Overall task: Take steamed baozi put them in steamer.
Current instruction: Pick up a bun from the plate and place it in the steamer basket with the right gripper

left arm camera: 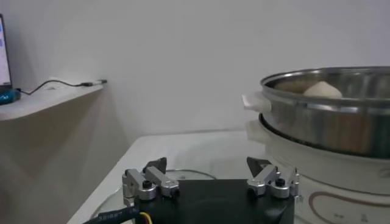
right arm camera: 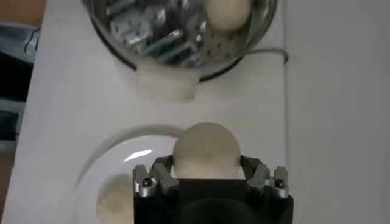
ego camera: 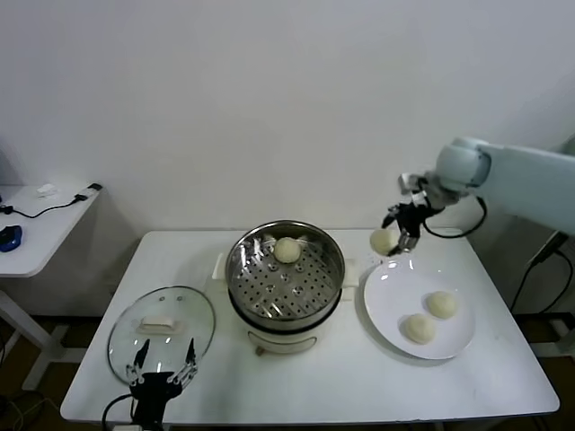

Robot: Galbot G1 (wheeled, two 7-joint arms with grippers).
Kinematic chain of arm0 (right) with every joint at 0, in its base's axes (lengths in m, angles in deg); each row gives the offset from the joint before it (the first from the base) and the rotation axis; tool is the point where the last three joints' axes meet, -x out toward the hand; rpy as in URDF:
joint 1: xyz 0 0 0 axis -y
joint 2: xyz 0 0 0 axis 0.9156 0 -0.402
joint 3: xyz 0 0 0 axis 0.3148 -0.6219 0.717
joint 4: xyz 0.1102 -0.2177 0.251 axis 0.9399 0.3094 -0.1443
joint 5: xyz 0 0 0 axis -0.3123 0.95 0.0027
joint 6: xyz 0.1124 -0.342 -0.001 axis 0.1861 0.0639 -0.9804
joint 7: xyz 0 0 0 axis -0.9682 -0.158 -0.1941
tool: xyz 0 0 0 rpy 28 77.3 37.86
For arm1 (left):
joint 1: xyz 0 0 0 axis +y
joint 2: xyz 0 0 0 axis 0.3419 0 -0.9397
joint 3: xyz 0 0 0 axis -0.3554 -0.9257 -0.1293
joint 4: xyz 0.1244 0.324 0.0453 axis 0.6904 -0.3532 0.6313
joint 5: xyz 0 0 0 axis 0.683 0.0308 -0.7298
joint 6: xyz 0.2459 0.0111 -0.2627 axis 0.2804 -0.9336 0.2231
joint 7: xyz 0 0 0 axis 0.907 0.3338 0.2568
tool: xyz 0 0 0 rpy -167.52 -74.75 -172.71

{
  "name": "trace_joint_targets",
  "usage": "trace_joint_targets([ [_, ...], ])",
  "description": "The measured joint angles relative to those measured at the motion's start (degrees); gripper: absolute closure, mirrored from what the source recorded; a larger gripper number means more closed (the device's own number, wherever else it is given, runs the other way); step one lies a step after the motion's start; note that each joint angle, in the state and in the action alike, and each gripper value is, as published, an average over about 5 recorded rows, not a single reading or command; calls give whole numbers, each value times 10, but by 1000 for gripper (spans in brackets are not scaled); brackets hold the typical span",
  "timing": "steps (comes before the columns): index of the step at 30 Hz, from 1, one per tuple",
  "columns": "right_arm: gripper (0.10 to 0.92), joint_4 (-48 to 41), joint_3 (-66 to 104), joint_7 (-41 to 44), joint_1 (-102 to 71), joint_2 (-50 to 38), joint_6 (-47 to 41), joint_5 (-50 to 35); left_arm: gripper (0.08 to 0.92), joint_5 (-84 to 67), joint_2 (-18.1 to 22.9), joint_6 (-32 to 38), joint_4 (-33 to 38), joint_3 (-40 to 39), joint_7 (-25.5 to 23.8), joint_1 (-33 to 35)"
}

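Above plate (ego camera: 454, 337) rim, at steamer's (ego camera: 286, 272) 3 o'clock: my right claw (ego camera: 401, 235) clenched on bun (ego camera: 384, 240), mid-transfer. Next: carry toward 9 o'clock, over basket, release. Left claw (ego camera: 162, 370) parked, released.

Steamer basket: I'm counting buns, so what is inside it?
One baozi sits on the perforated floor of the steamer, toward its far side. The rest of the floor shows bare; nothing covers it.

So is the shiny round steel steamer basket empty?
No. The steamer holds one cream-white bun on its perforated floor.
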Motion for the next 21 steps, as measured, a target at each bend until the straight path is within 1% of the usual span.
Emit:
trace_joint_targets([
  [5,296,44,-4,-30,37,48,-32,-74,177,-3,-3,-3,2,0,-2,-4],
  [10,296,61,-3,-65,43,111,-64,-127,177,-5,-3,-6,2,-2,-4,-7],
  [15,296,48,-2,-92,23,175,-86,-153,177,-5,-4,-5,2,-3,-4,-9],
  [21,296,1,1,-114,-22,242,-99,-160,177,-7,-4,-4,-2,-1,-5,-11],
])
